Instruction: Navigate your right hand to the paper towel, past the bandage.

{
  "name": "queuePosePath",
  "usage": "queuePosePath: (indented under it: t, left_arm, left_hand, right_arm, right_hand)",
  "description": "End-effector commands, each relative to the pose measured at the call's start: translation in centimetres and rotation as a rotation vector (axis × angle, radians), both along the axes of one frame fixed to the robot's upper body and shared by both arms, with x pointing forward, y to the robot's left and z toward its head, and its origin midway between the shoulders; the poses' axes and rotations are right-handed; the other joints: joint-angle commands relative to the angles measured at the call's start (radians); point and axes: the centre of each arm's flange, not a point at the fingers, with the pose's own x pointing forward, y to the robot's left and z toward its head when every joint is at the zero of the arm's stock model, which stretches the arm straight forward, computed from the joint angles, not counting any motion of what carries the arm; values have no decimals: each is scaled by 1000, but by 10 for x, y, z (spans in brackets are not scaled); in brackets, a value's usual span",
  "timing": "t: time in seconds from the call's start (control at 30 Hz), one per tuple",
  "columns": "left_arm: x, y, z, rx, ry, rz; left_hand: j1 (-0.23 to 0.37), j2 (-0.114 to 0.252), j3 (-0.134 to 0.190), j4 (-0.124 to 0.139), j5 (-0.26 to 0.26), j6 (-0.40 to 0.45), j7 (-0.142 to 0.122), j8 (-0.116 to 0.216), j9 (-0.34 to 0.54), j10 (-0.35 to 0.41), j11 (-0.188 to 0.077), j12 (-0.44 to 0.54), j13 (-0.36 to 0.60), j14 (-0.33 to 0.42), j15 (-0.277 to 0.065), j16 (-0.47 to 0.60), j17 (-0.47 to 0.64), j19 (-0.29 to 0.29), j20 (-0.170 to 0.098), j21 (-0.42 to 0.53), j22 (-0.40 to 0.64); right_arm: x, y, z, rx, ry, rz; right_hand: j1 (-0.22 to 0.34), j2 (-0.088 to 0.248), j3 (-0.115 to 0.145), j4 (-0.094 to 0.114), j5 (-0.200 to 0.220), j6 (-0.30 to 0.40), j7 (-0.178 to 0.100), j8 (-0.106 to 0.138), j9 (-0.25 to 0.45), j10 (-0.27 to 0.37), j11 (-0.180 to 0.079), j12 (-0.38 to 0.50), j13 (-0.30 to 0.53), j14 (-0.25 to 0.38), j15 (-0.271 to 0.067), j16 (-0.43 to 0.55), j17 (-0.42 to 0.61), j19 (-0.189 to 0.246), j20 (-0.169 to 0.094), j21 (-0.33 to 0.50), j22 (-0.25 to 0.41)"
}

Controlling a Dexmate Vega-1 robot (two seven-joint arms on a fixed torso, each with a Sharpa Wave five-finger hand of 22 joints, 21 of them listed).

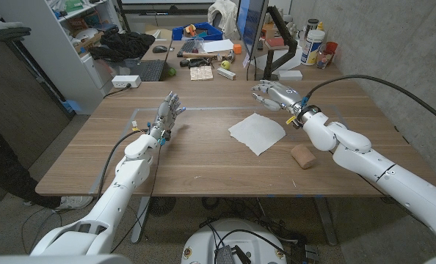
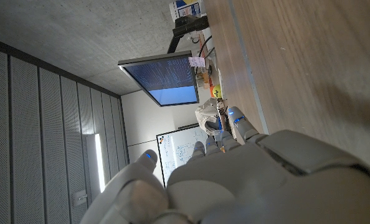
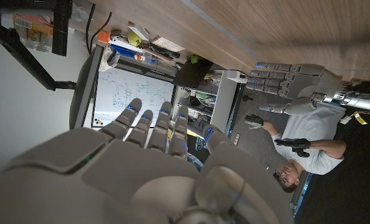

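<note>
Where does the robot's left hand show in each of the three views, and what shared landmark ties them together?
Head view: the left hand stands raised over the table's left half, fingers apart, holding nothing.
Left wrist view: its palm side takes up the lower part, fingers reaching toward the monitor.
Right wrist view: it appears across the table, fingers spread.
Shared landmark: the wooden table.

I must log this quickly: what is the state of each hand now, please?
Left hand: open, fingers spread, holding nothing.
Right hand: open, holding nothing, above the table beyond the paper towel.
</note>
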Motion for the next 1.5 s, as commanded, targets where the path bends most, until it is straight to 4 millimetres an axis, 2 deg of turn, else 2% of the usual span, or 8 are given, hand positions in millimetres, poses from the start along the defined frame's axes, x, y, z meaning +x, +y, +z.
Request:
queuePosePath:
  t: [0.03,1.5]
  left_arm:
    - [1,1,-2,-1,4,-3]
    - [1,4,-5,6,24,-11]
  left_hand:
    - [5,96,-1,1,4,-71,-6,-3,4,-103,5,4,2,-221,-24,1,3,-233,-39,-6,3]
    - [5,95,-7,1,6,-71,-4,-4,4,-101,7,4,2,-215,-21,2,3,-227,-33,-11,3]
  right_arm:
    - [3,3,-2,-35,28,-8]
    - [15,14,-12,-111,153,-36]
  right_hand:
    - [10,32,6,6,-4,13,-1,0,6,8,-3,-4,3,7,-38,1,5,7,-50,-1,3]
    - [10,33,4,19,-5,42,-5,-1,6,47,-3,1,3,40,-47,9,6,29,-56,1,4]
